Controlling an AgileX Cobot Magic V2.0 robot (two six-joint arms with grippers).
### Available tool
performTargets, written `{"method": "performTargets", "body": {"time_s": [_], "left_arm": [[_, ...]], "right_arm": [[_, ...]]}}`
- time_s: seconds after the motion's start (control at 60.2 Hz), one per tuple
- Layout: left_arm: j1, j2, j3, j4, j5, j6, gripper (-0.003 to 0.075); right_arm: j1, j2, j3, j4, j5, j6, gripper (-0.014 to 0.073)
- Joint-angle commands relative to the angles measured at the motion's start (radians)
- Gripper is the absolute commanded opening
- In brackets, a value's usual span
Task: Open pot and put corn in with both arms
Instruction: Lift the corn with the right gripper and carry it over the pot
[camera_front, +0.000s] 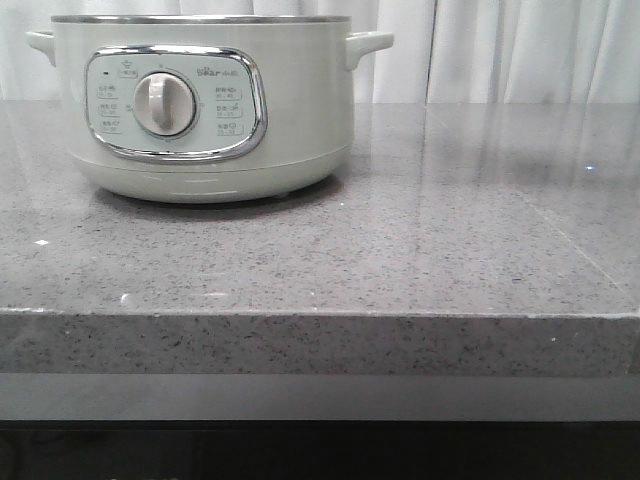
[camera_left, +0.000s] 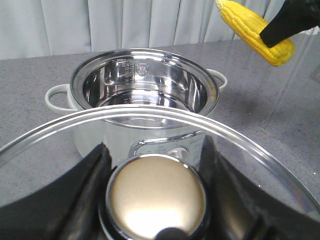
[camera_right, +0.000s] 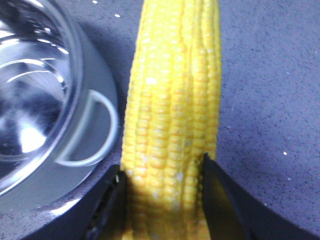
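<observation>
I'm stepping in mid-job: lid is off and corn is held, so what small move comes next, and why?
Probably carry the right claw sideways until the corn hangs over the open pot. It now sits beside the side handle, outside the rim, while the left claw holds the lid clear.

Speckled grey stone countertop (camera_front: 420, 260) with a thick front edge, pale pleated curtain (camera_front: 520, 50) hanging behind it

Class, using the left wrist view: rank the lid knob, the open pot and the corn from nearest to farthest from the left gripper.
1. Lid knob: clamped in the left gripper, the glass lid around it.
2. Pot: beyond the lid, open, its steel inside showing.
3. Corn: farthest, held up by the right gripper, off to the pot's side rather than over its opening.
</observation>
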Motion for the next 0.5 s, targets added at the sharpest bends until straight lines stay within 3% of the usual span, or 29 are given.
{"method": "performTargets", "body": {"time_s": [0.0, 0.332, 0.481], "left_arm": [[-0.005, -0.004, -0.036, -0.007, -0.147, -0.007, 0.0186], [-0.005, -0.004, -0.036, -0.007, -0.147, -0.007, 0.0186], [-0.005, -0.004, -0.036, -0.007, -0.147, -0.007, 0.0186]], "right_arm": [[0.02, -0.052, -0.032, 0.002, -0.073, -0.011, 0.0251], [0.198, -0.028, -0.032, 0.04, -0.31, -0.033, 0.0251], [0.278, 0.033, -0.062, 0.041, -0.348, -0.061, 0.0251]]}}
